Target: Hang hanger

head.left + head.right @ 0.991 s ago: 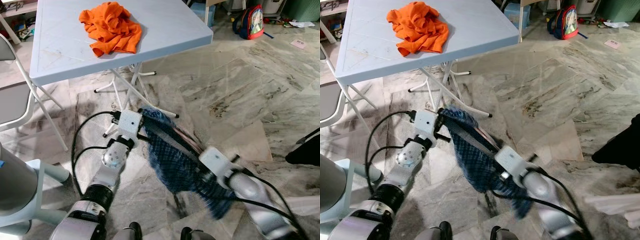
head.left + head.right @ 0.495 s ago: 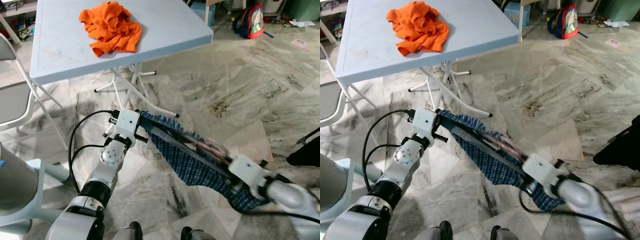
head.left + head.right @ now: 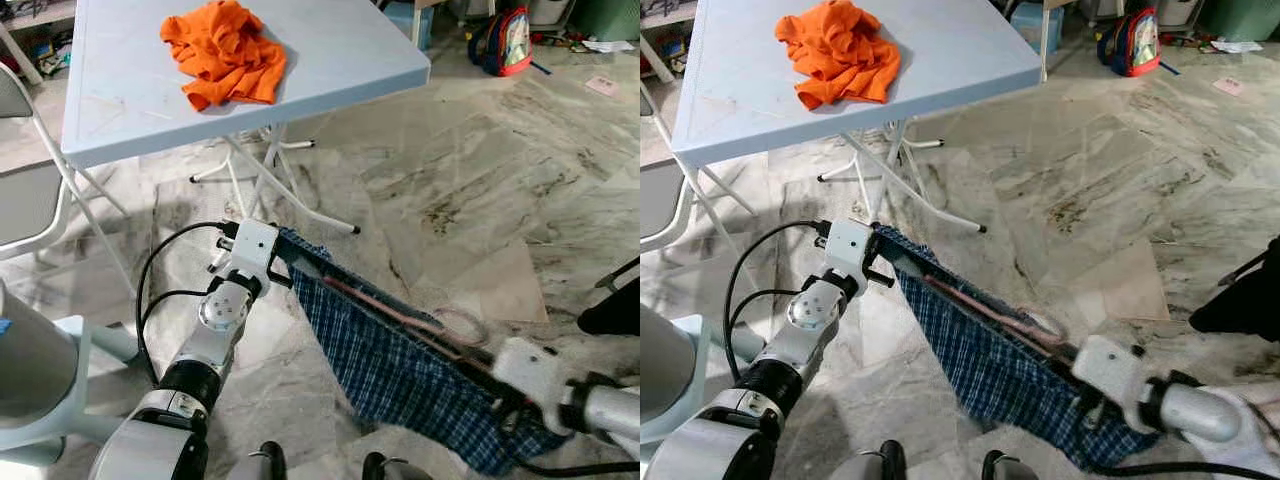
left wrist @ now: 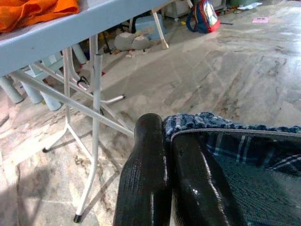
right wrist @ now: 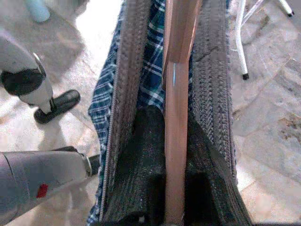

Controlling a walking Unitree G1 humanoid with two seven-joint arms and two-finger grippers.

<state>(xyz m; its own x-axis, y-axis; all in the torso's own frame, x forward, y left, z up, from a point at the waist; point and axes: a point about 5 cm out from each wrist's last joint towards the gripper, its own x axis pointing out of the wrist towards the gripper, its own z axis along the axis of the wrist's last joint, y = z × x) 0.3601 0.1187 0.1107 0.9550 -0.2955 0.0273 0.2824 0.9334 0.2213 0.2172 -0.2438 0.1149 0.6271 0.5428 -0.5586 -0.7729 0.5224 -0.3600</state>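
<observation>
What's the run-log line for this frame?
stage: garment stretched | left gripper: shut on blue plaid garment | right gripper: shut on hanger | orange cloth: on table

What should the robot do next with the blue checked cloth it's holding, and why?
Probably pull the hanger out of the cloth with the right arm while the left holds the cloth. The left claw pinches one end of the blue checked cloth and the right claw grips the pink hanger at the other end. The cloth is already well above the marble floor, so there's no need to raise it.

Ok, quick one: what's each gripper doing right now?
Left gripper: shut on one end of the blue plaid garment.
Right gripper: shut on the pink hanger inside that garment.
</observation>
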